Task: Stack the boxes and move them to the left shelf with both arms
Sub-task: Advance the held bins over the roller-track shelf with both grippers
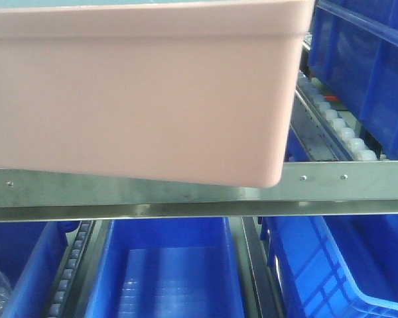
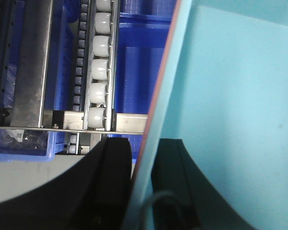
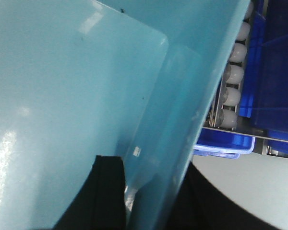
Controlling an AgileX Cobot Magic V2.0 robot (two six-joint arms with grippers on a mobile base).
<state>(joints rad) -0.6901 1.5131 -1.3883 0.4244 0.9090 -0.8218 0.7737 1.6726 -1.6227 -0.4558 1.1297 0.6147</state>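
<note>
The pink box (image 1: 139, 86) fills the upper left of the front view, its lower right corner overlapping the shelf's flat front bar (image 1: 345, 182). Its underside runs slightly tilted against the bar, lower toward the right. Whether it rests on the bar or hangs just in front of it cannot be told from here. To the right of the box a lane of white rollers (image 1: 341, 132) runs back along the shelf, bare beside a dark blue bin (image 1: 371, 59) (the box's right wall stops short of that lane). Under the bar more blue bins (image 1: 166, 271) sit on a lower level.

In the left wrist view the left gripper (image 2: 143, 187) has its jaws narrow on the stacked box walls: one black finger lies outside the pink rim (image 2: 156, 100), the other inside the blue box (image 2: 240, 120), which is nested in the pink one. Beside the rim a roller lane (image 2: 98, 72) runs away from the front bar, with open steel to its left.

In the right wrist view the right gripper (image 3: 151, 201) clamps the blue box's wall (image 3: 182, 143) the same way, one finger inside, one outside. Past that edge are rollers (image 3: 233, 72), a blue bin rim (image 3: 225, 143) and a strip of pale table (image 3: 259, 177).
</note>
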